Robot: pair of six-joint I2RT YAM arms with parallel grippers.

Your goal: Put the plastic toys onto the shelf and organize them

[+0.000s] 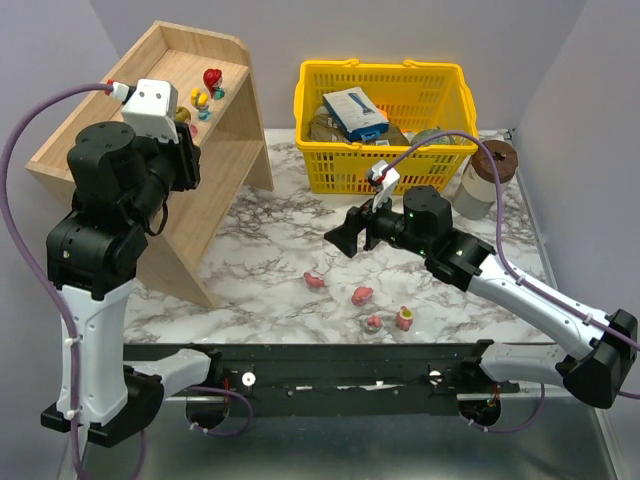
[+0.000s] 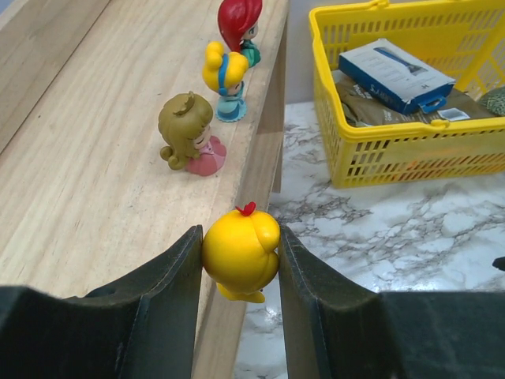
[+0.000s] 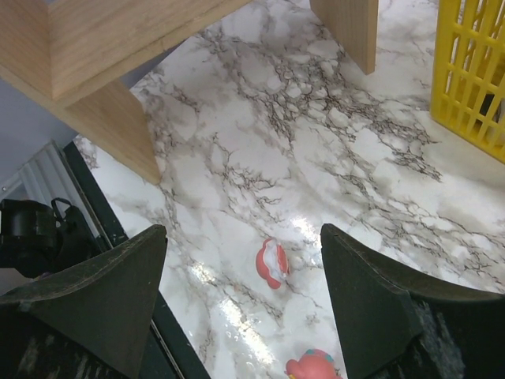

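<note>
Left arm: yours stands tall from its base, elbow bent, with the wrist over the top tier of the large light-wood two-tier shelf (image 1: 215, 180).
Left pincer (image 2: 239, 237): narrow, with both fingers pressed on a round yellow plastic toy (image 2: 241, 253) that has a small red tuft on top.
Held toy: it sits at the front edge of the top board. You cannot tell whether it touches the wood.
Shelf row: 3 figurines stand upright along that edge. Nearest is an olive-haired figurine in pink (image 2: 188, 133), then a yellow-haired figurine in blue (image 2: 226, 79), with a red-haired figurine (image 2: 239, 22) just beside it, farthest off.
Right arm: yours stretches low from its base across the white marble-patterned table (image 1: 270, 240), with the wrist turned toward the shelf.
Right pincer (image 3: 243, 237): wide, with nothing between the fingers, hovering above the table.
Table toys: 4 small pink and red figurines (image 1: 362, 295) lie near each other by the table's near edge, well apart from the shelf.
Basket: a yellow plastic basket (image 1: 385, 160) holding boxes stands behind them.
</note>
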